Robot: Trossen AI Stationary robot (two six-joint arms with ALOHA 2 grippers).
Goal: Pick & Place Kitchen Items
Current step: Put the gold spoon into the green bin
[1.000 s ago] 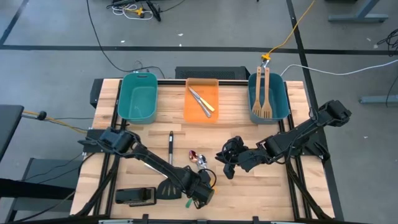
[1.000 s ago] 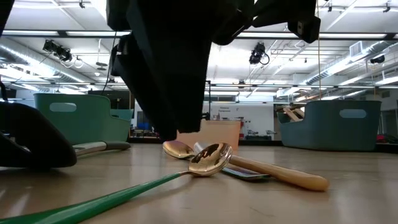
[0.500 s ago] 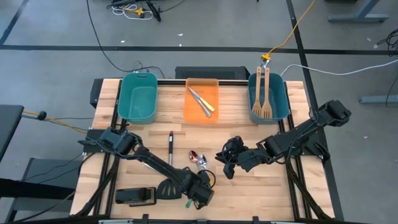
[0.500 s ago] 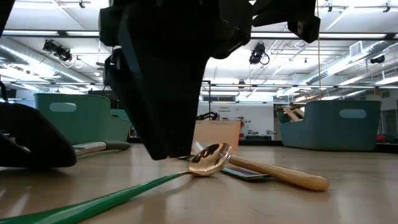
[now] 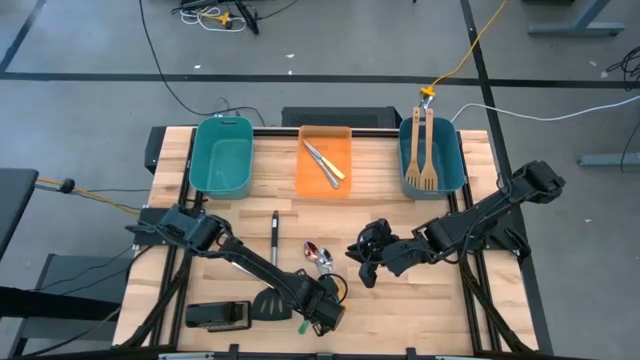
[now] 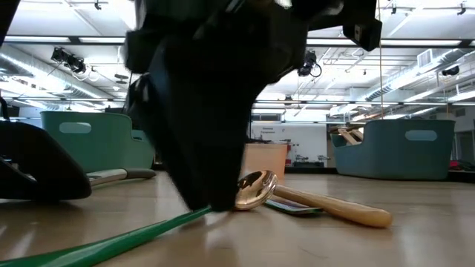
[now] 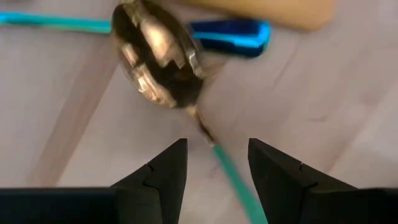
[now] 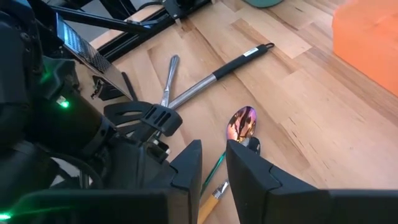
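Two wooden spatulas (image 5: pixel 420 150) in right teal bin (image 5: pixel 455 168).

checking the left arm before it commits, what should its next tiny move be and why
Probably lower the left gripper straight down and close. In the left wrist view its open fingers straddle the thin green handle of the shiny gold-bowled spoon, just behind the bowl, with wood table showing between them. The right gripper waits nearby.
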